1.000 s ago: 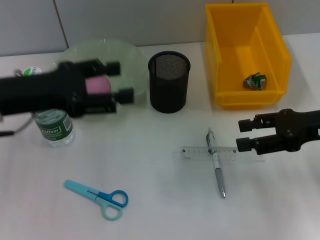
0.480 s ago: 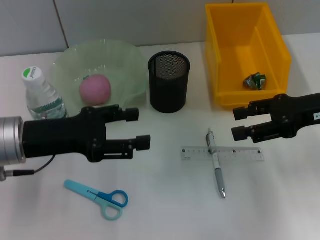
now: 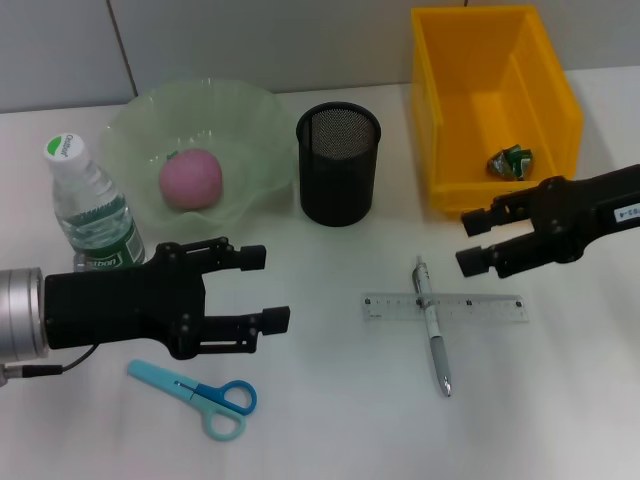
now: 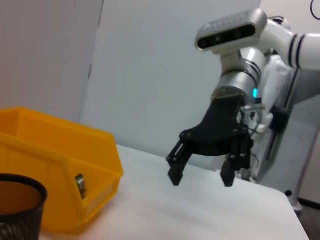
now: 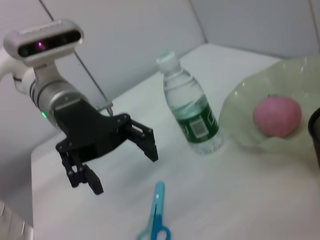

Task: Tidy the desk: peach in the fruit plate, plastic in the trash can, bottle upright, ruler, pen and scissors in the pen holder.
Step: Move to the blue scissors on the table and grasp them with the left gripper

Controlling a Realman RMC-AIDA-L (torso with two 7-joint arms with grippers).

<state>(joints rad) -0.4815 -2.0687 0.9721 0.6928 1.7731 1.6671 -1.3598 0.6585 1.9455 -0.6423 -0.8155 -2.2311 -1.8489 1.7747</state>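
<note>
1. The left gripper (image 3: 262, 288) hung over the desk (image 3: 320, 420) with its jaws wide open and nothing between them, just in front of the bottle (image 3: 92, 218) and the plate (image 3: 250, 130).
2. The peach (image 3: 190, 179) lay in the plate, beyond the left gripper and well apart from its fingers.
3. The bottle stood upright beside the plate, close behind the left arm's body.
4. The scissors (image 3: 195, 391) lay flat on the desk just below the left gripper, not touched by it.
5. The right gripper (image 3: 475, 240) hovered in front of the yellow bin (image 3: 560, 110), its jaws open and empty.
6. The plastic (image 3: 509, 160) sat inside the bin, just beyond the right gripper's fingers.
7. The pen (image 3: 432, 325) lay across the ruler (image 3: 490, 306) on the desk, near and in front of the right gripper, apart from it.
8. The holder (image 3: 339, 165) stood upright between the plate and the bin, with nothing seen in it.
9. In the right wrist view, the left gripper (image 5: 120, 162) showed its fingers spread above the desk, with the scissors (image 5: 156, 212) near it.
</note>
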